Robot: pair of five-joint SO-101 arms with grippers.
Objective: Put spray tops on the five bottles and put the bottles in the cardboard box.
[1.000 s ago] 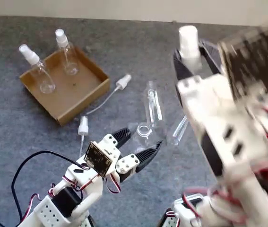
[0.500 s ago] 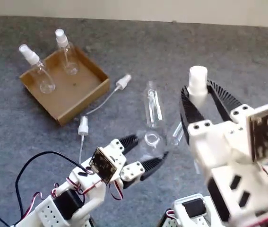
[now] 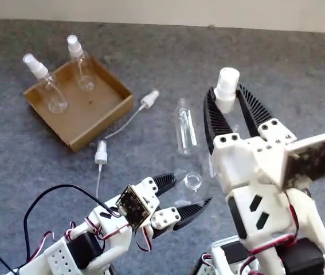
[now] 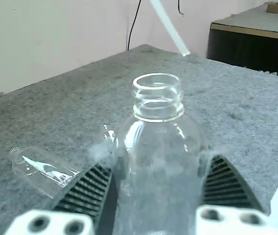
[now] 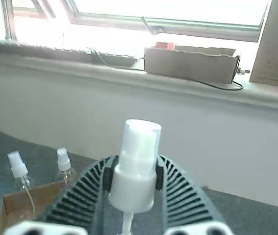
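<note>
Cardboard box (image 3: 90, 109) far left, two capped bottles (image 3: 44, 80) standing in it. Just right of the box, two loose tops (image 3: 149, 98) lie on the grey table (image 3: 151, 46), thin tubes trailing.

Left gripper (image 3: 191, 189) sits near the front edge, clamped on an open bottle (image 3: 192, 182). The left wrist view confirms it: bottle (image 4: 158, 147) upright between the fingers, neck bare, threads exposed. Beyond it is a lying bottle (image 3: 185, 129), uncapped, on its side, apart from both grippers.

Right gripper (image 3: 226, 94) is furthest right, raised, closed around a top (image 3: 226, 83). In the right wrist view the top (image 5: 136, 161) is held at its collar, nozzle up. Its tube (image 4: 170, 27) shows in the left wrist view, slanting above and behind the bottle mouth, not yet inside it.

Step in hand (judged): capping the third bottle. Two are done and boxed, and the lying bottle and loose tops are not yet dealt with.

Next move calls for:
- bringing the top over the neck
- getting the tube tip into the mouth first, where the slant makes aim the critical point
- lowering until the collar meets the threads
- turning the top while the left gripper holds the bottle firm
- then moving the bottle to the box
</note>
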